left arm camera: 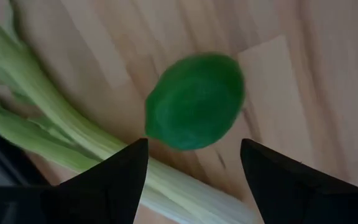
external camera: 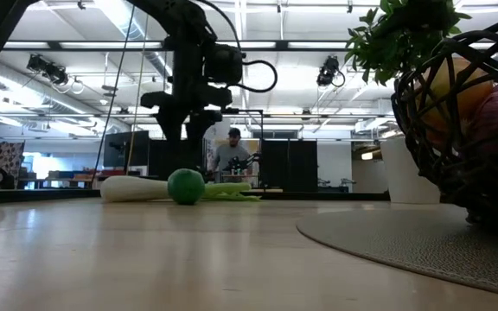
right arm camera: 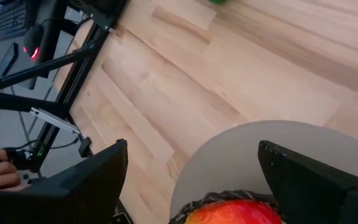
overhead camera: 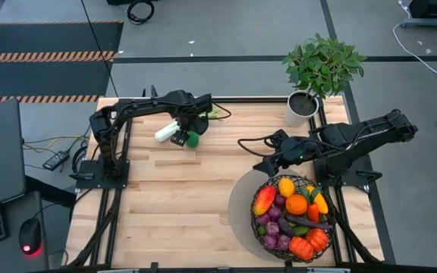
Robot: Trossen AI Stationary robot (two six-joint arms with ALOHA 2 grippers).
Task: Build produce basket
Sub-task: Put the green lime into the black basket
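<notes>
You had the left gripper (left arm camera: 194,165) hovering spread over the lime (overhead camera: 193,139) and leek (overhead camera: 166,131), upper centre-left; the basket (overhead camera: 293,218) sat lower right. Next: descend, pinch the lime.

Left tool (overhead camera: 182,136) above lime (overhead camera: 193,139), leek (overhead camera: 166,131)

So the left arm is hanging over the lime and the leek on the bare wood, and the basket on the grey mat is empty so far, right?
Not quite: the basket is nearly full of produce, as the high view shows. The rest holds: the left gripper hangs open above the lime and leek on the bare wood, and the basket sits on the grey mat.
</notes>
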